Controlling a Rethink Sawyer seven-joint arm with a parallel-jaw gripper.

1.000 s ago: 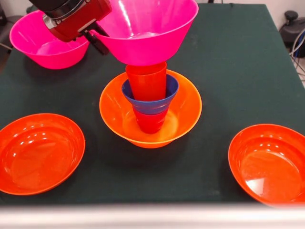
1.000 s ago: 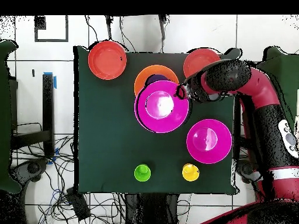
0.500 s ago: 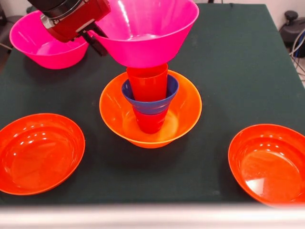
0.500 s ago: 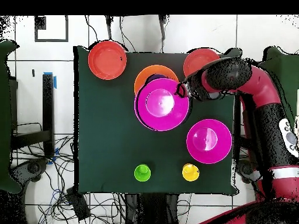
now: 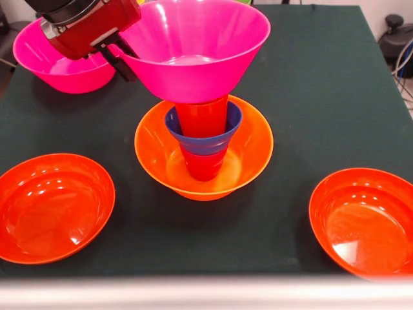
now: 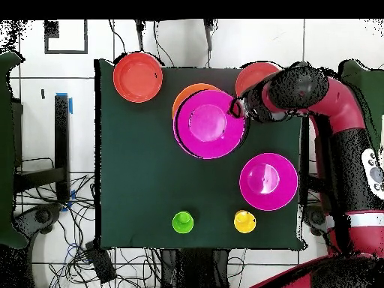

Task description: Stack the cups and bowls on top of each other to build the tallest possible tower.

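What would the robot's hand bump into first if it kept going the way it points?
The pink bowl it already grips by the rim. The hand points down and sideways toward the tower, so that likely comes next, though depth is unclear.

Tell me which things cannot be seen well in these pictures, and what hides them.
- Top cup: front view, its rim is behind the held pink bowl.
- Stack under that bowl: overhead view, only an edge of the orange bowl shows.
- Gripper jaws: mostly hidden by the bowl's rim, but closed on it.
- Right red bowl: front view, cut by the edge.
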